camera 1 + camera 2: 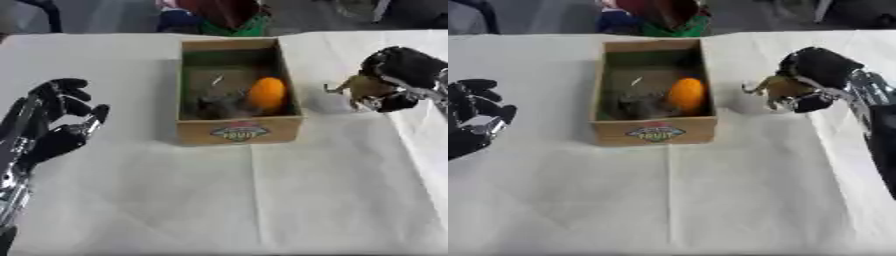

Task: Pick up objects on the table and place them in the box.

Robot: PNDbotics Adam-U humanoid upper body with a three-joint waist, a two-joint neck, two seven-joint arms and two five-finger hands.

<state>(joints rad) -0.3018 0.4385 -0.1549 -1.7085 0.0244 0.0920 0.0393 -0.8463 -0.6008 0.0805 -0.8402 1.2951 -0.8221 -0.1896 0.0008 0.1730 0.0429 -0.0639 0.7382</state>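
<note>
Left eye view. My right hand (398, 75) is to the right of the box (238, 129), with its fingers curled round a small brown figure (360, 86) that looks like a toy animal; thin legs or a tail stick out toward the box. The figure appears lifted clear of the white-covered worktop (262, 200), though I cannot confirm the gap under it. The box is open-topped cardboard with a fruit label on its near wall. It contains an orange oval object (268, 94) against its right side and a grey item (214, 106) I cannot identify. My left hand (57, 117) is idle at the left edge, fingers relaxed and apart, holding nothing.

Assessment of the step in hand: the figure is held and must go into the box. I judge the carry should go leftward and high enough for the dangling legs to clear the right wall, then lower over the vacant far-left part of the box, away from the orange object, before the fingers release.

Right eye view. This view shows more of my right forearm (872, 107), and the figure's outline stands out more plainly against the cloth. My left hand is cut off at the picture's edge here, so the left eye view is the better record of it.
</note>
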